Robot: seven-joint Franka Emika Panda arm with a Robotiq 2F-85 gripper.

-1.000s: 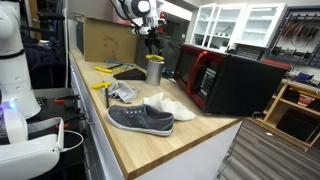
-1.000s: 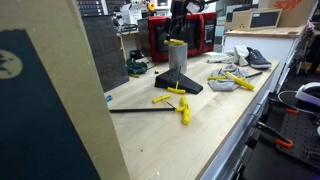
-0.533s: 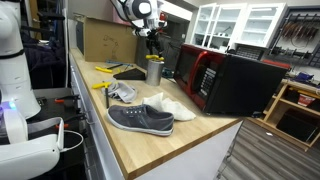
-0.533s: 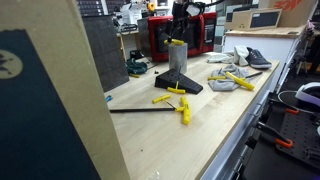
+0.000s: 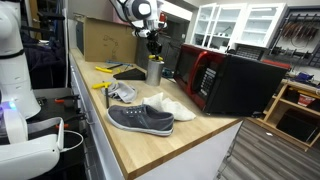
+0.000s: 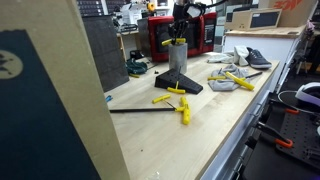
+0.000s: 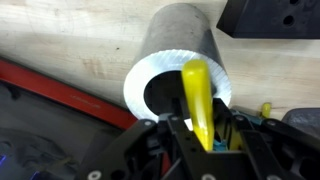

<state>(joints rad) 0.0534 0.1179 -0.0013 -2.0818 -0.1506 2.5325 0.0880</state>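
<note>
Wrist view showed your gripper (image 7: 203, 128) no longer spread wide as it was 1 second earlier: the jaws had drawn in and were closing around the yellow tool's handle. That tool stood in the grey cup (image 7: 180, 40), leaning at the 3 o'clock side of its white mouth. In an exterior view the cup sat on the wooden bench (image 5: 130, 145), the red microwave (image 5: 203, 78) at its 3 o'clock. I judged the grasp not yet made, the tool not yet lifted out.
</note>
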